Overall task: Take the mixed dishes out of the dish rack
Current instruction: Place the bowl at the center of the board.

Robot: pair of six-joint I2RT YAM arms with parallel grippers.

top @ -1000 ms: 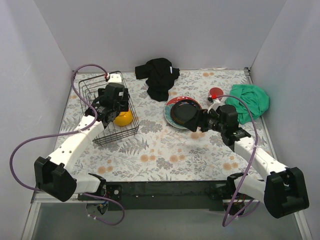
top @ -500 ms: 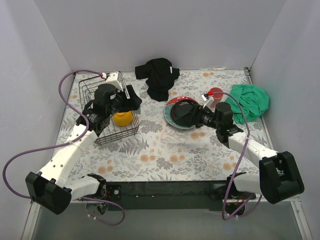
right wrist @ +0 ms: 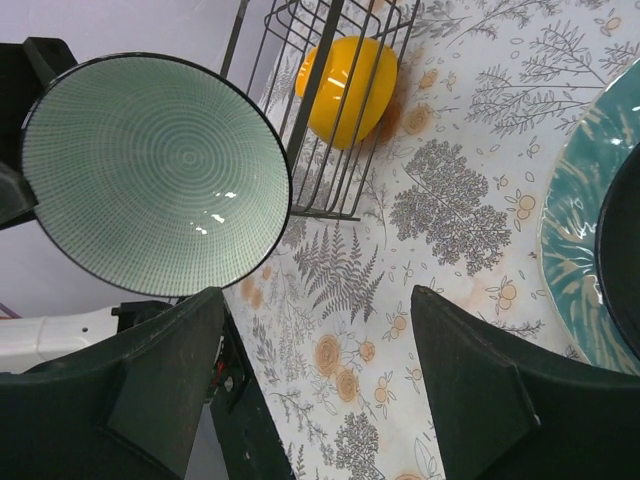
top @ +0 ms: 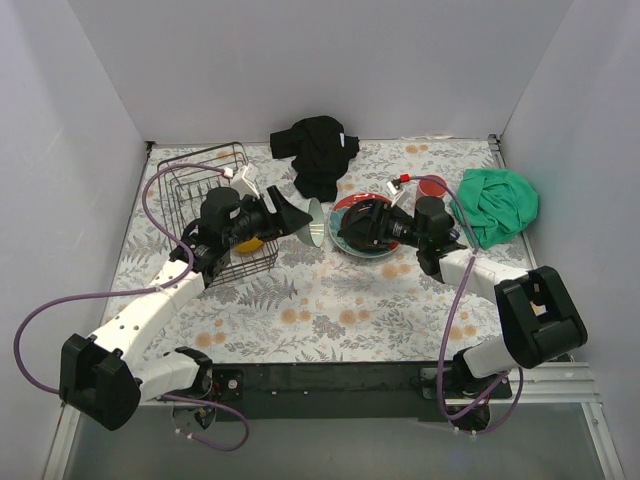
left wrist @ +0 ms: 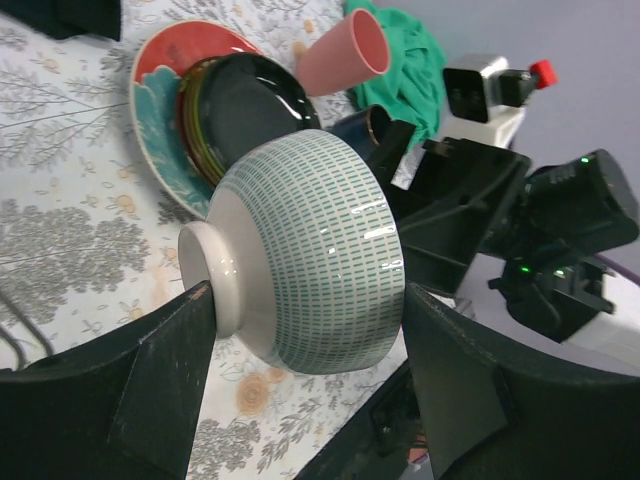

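My left gripper (top: pixel 297 216) is shut on a white bowl with green dashes (top: pixel 314 222), held on its side above the table between the dish rack (top: pixel 200 190) and the plate stack. In the left wrist view the bowl (left wrist: pixel 310 265) fills the gap between the fingers (left wrist: pixel 300 300). A yellow bowl (right wrist: pixel 348 88) lies in the rack. The stack has a black plate (left wrist: pixel 250 105) on a red-rimmed patterned plate (left wrist: pixel 165 90). My right gripper (top: pixel 372 225) is open and empty over the stack, facing the white bowl (right wrist: pixel 150 170).
A pink-red cup (top: pixel 432 186) and a dark blue mug (left wrist: pixel 358 125) are to the right of the plates. A green cloth (top: pixel 497 205) lies at the right and a black cloth (top: pixel 318 152) at the back. White walls close in the table.
My left gripper has lifted the white bowl out of the rack and carried it right toward the plates. My right gripper has swung left over the plate stack.
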